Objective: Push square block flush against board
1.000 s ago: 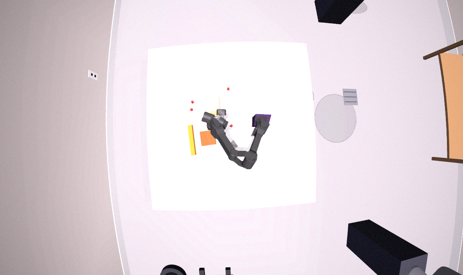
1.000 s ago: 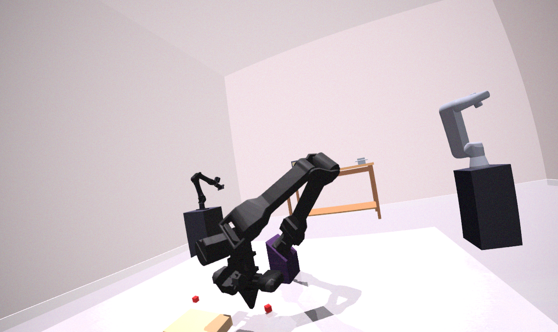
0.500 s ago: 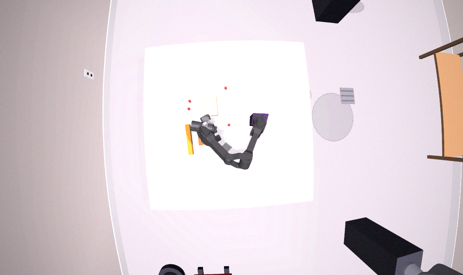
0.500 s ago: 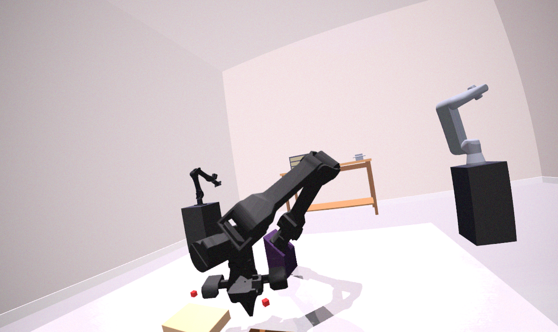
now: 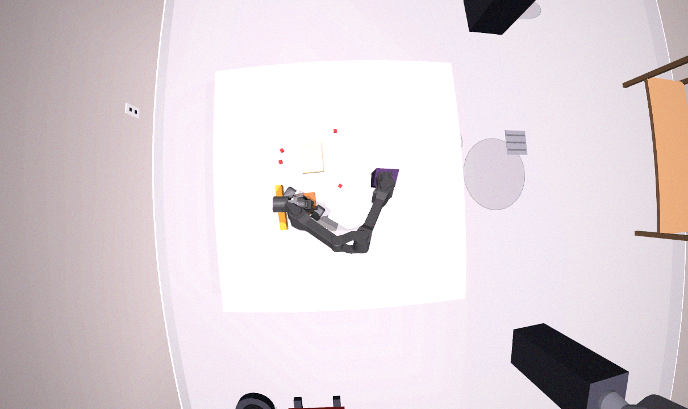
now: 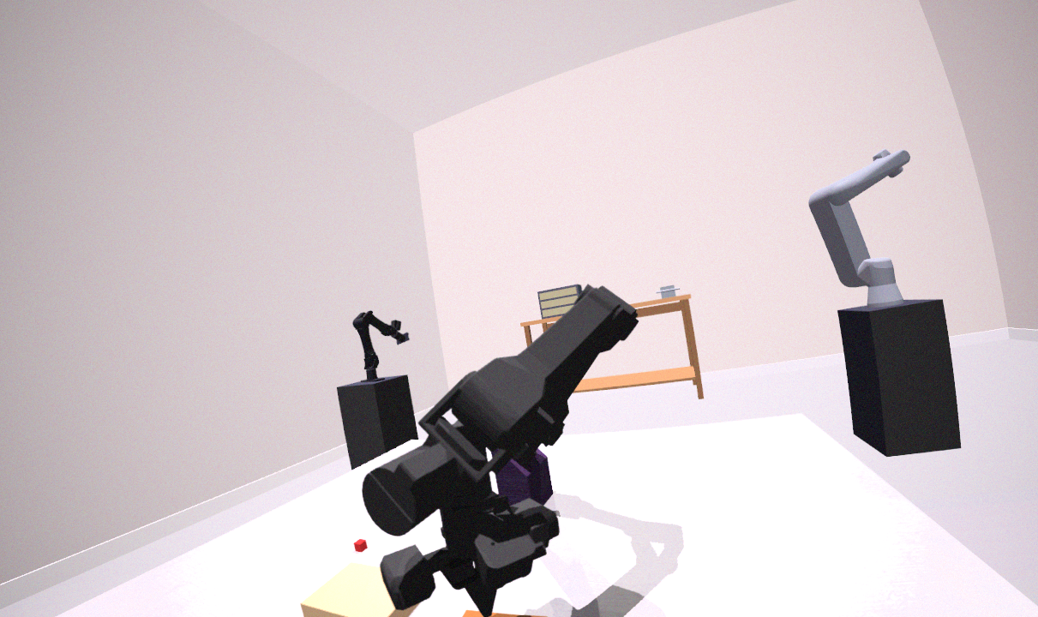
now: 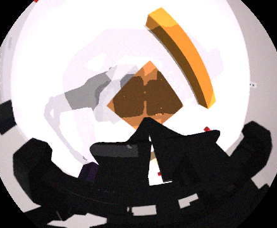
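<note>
The orange square block [image 5: 311, 195] [image 7: 145, 95] lies flat on the table, partly hidden by my arm in the top view and mostly out of frame in the exterior view. The long yellow board [image 5: 283, 222] [image 7: 190, 50] lies to its left in the top view. The wrist view shows a strip of table between them, with the block's facing side roughly parallel to the board. My gripper [image 5: 305, 203] [image 6: 485, 608] [image 7: 146, 120] is shut and empty, pointing down at the block. Its tips overlap the block's near corner in the wrist view; contact is unclear.
A pale yellow flat block [image 5: 313, 158] [image 6: 351, 592] lies above the orange block in the top view. Several small red cubes are scattered around, one [image 5: 340, 185] to the right of the orange block. My arm's purple base [image 5: 392, 175] [image 6: 525, 480] stands further right.
</note>
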